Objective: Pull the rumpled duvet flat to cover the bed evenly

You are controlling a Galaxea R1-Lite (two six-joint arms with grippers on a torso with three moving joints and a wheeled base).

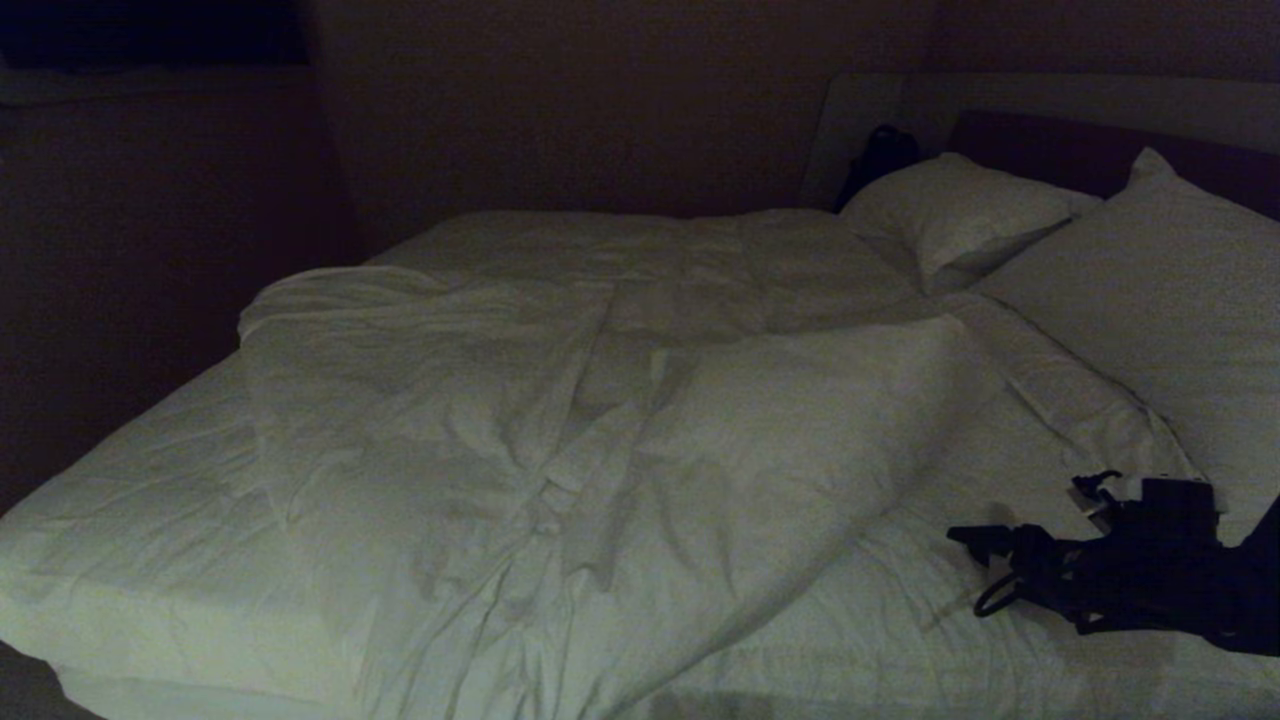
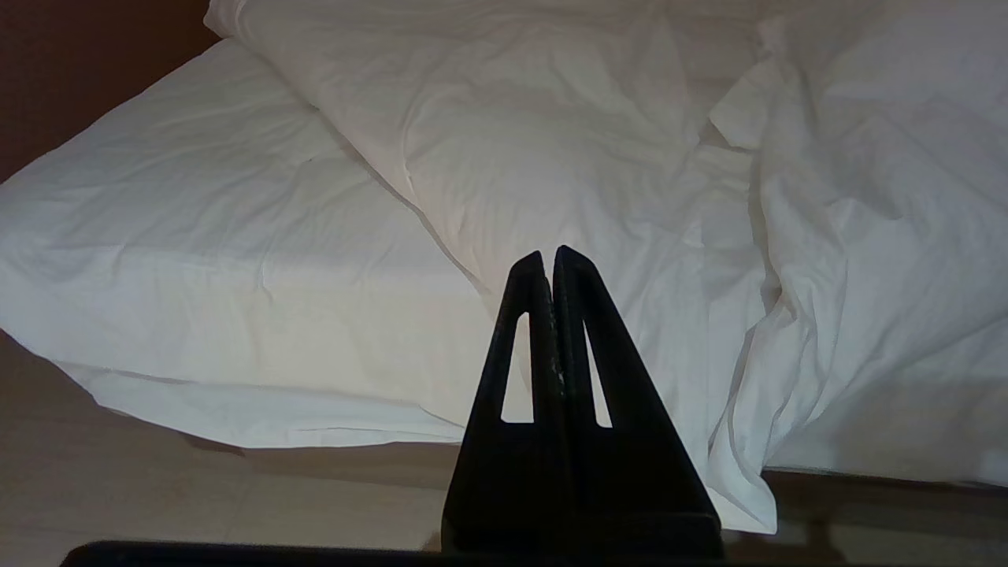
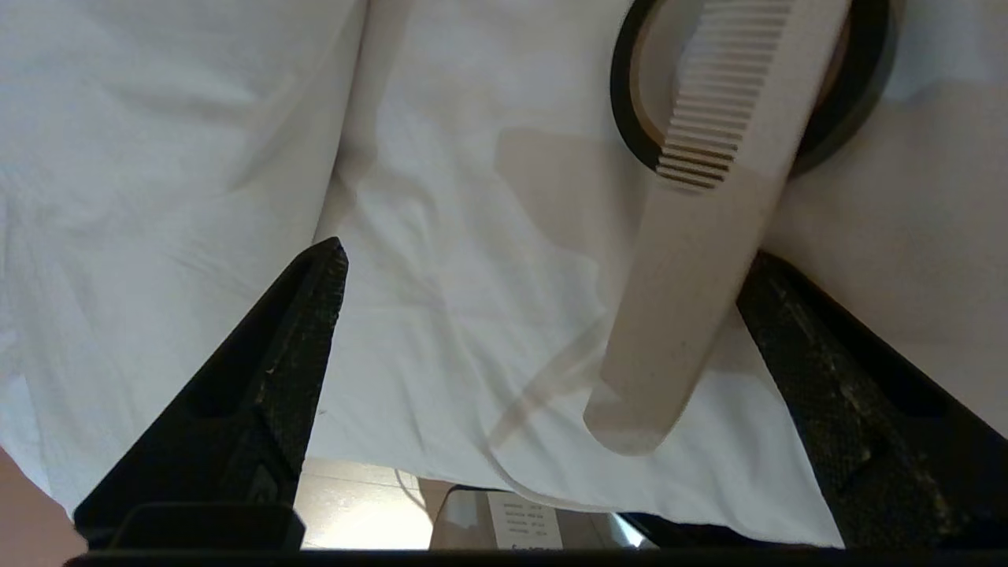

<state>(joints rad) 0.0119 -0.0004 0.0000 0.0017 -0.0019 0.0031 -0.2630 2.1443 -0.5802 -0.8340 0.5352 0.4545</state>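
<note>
While the duvet (image 1: 560, 420) lies bunched across the bed's (image 1: 120, 520) middle w/ sheet bare at left, right hand (image 1: 985, 570) hovers wide over its near-right part; left hand (image 2: 549, 256), pinched closed, sits near the bed's near-left edge.

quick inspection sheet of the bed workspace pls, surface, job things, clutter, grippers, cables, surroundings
surface: bed with its white sheet bare along the left side and the near right.
job's things: duvet rumpled, bunched across the middle, not spread flat; two pillows at the headboard.
clutter: a dark object beside the far pillow, too dark to identify.
grippers: right gripper open, over the sheet at the bed's right side; left gripper shut, holding nothing, near the bed's edge.
cables: a dark loop at the right gripper.
surroundings: dark wall behind the bed, pale floor below the edge.
</note>
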